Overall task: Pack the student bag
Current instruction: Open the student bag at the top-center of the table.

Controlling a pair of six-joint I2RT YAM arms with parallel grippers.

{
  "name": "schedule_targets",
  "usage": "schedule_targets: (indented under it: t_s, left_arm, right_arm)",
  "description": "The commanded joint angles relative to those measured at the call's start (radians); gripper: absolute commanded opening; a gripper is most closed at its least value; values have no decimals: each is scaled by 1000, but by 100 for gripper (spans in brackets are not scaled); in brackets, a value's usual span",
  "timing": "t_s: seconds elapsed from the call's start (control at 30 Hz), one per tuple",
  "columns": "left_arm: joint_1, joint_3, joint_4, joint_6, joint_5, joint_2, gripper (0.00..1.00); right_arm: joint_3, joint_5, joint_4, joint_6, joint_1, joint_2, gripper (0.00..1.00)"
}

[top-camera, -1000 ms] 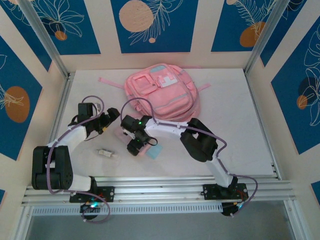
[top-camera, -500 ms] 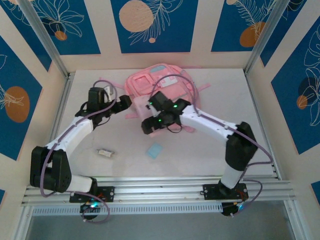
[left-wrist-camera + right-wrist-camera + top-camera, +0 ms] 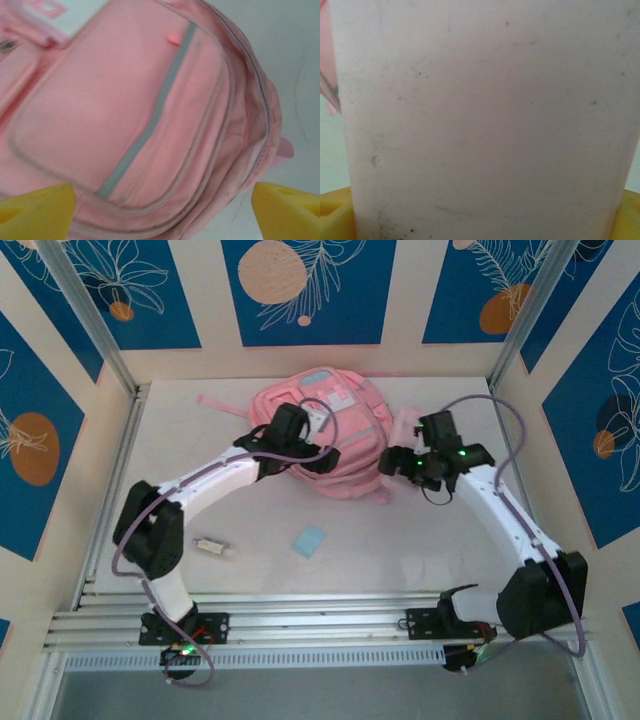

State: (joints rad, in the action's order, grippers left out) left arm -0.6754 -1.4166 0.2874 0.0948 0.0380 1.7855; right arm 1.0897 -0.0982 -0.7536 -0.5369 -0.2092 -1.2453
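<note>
Top external view, from the left: one small white object [image 3: 212,547] lies alone on the desk [image 3: 400,540], too small to identify. The left arm arcs over to the one student bag [image 3: 350,455], which lies flat at the far middle of the desk, front pockets up. One pink strap [image 3: 215,403] trails out to its left. The left tool [image 3: 315,458] hangs over the near half of the bag, and the arm hides part of the front. Near the desk's middle, in front of the bag and apart from it, lies one pale blue square [image 3: 310,540], flat. Right of the bag, the right tool [image 3: 400,458] grips one pale pink flat pencil case [image 3: 407,427], just beside the bag's right edge. From above I cannot tell whether the two touch.

Left wrist view: the two yellow fingers [image 3: 37,210] stand wide apart at the bottom corners, nothing between them but the bag's pink pocket with its grey-blue stripe. Whether they touch the fabric I cannot tell.

Right wrist view: the pencil case [image 3: 485,120] sits clamped between the yellow fingers [image 3: 332,210]. Its top and bottom are cut off by the frame.
</note>
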Motion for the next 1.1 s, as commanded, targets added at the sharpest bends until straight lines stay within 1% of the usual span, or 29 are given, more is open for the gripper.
schedule_targets:
  t_s: [0.0,0.13,0.27,0.43,0.5,0.57,0.6,0.63,0.67,0.7,0.73,0.77,0.8,0.87,0.97,1.03,1.07]
  left_arm:
    - [-29,-118,131,-171,-62,95,88]
    - [-45,-261,248,-252,-50,218,84]
    - [-48,-331,293,-309,-97,301,84]
    - [-48,-351,274,-352,-177,366,83]
    - [-48,-369,278,-367,-191,392,83]
    - [-48,-382,279,-373,-206,416,80]
    - [-48,-386,279,-374,-210,424,74]
    - [-46,-387,276,-375,-210,429,62]
    - [-46,-387,273,-374,-210,430,48]
    - [-46,-387,272,-373,-206,430,37]
    - [-45,-390,276,-369,-196,427,20]
    - [-44,-394,280,-357,-192,420,0]
    - [-41,-396,286,-341,-175,407,0]
    - [-26,-407,305,-283,-92,374,0]
    - [21,-418,303,-145,76,305,0]
    - [63,-418,282,-53,184,260,0]
    - [79,-419,271,-17,219,245,0]
  right_arm:
    - [-51,103,16,-5,81,84,81]
    - [-103,137,21,-1,158,140,80]
    - [-142,179,28,0,211,163,80]
    - [-169,216,44,-5,231,169,80]
    - [-171,222,47,-6,232,168,80]
    - [-169,224,48,-8,233,168,79]
    - [-167,223,49,-8,233,168,79]
    - [-165,222,48,-8,232,168,79]
    - [-161,224,47,-8,232,167,79]
    - [-159,225,47,-9,232,167,78]
    - [-157,230,47,-9,232,166,77]
    - [-156,236,48,-9,232,165,77]
    - [-154,246,49,-8,231,164,76]
    - [-153,263,55,-9,226,161,76]
    - [-151,288,66,-8,205,147,76]
    - [-147,288,73,-5,173,129,76]
    - [-146,286,76,-7,159,119,76]
